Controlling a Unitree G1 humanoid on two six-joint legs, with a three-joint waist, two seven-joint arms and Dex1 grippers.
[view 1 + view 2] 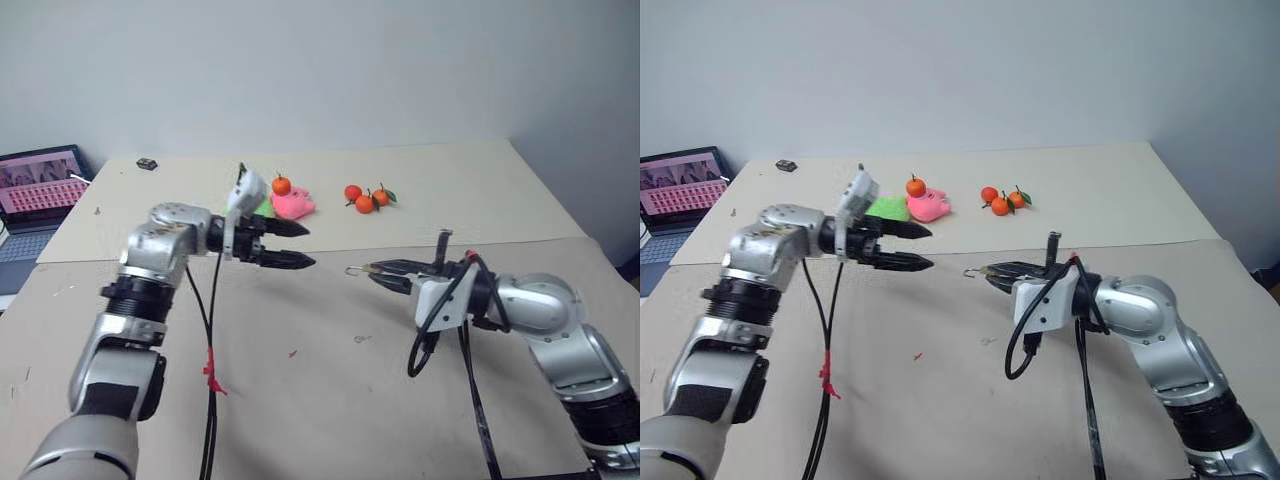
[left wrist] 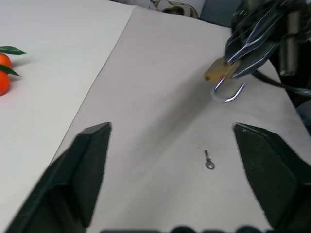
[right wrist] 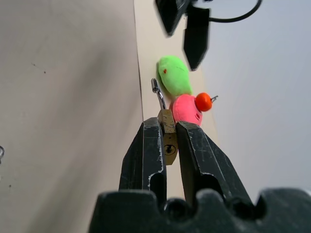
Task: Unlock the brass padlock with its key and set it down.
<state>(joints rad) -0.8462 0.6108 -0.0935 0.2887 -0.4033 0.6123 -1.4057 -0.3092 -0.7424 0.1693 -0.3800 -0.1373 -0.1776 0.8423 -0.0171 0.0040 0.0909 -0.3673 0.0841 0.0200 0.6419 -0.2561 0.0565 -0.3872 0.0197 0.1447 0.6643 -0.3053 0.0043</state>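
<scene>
The left gripper (image 1: 292,245) is held above the table (image 1: 480,190) with its fingers spread and nothing between them. A key (image 2: 208,159) lies on the table between the arms. The padlock (image 3: 168,133), its shackle swung open, is pinched in the right gripper (image 1: 380,270).

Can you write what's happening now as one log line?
right gripper: shut on brass padlock, shackle open | left gripper: open, empty | key: on table
</scene>
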